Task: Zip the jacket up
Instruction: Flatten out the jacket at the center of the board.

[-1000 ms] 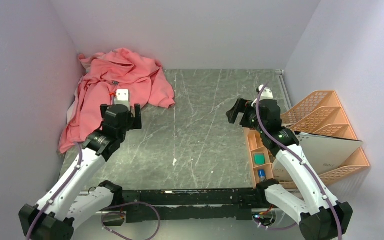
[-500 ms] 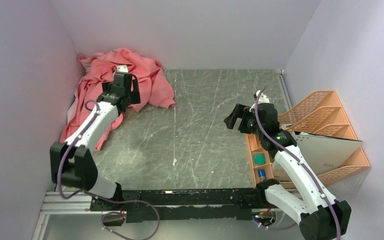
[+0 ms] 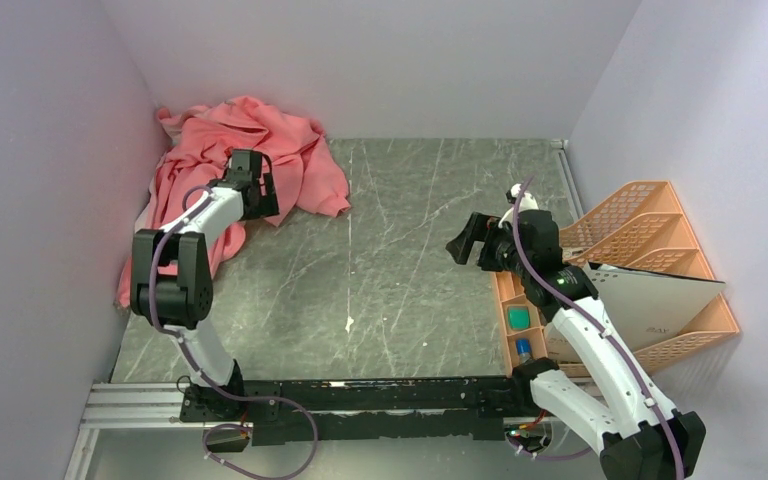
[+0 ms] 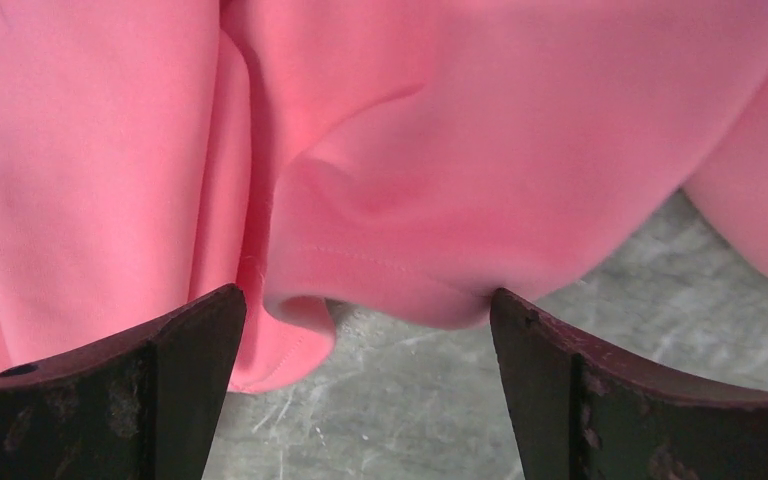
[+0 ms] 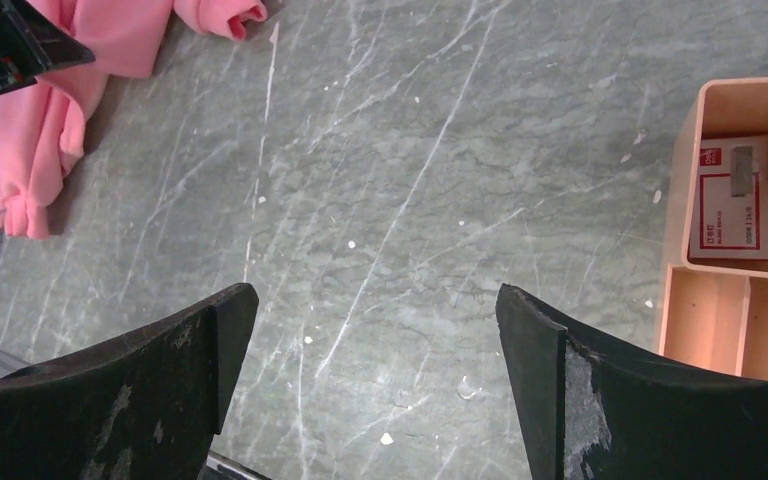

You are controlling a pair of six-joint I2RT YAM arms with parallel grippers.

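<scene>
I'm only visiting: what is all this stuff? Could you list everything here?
jacket: one, salmon pink, crumpled in the table's far left corner
table: one, grey-green marbled, under everything
file rack: one, orange, tiered, by the right wall
folder: one, white, lying in the file rack
divided tray: one, pale orange, beside the file rack
teal item: one, in the divided tray
blue item: one, in the next compartment
left gripper: one, black, open at the jacket's hem
right gripper: one, black, open over bare table
</scene>
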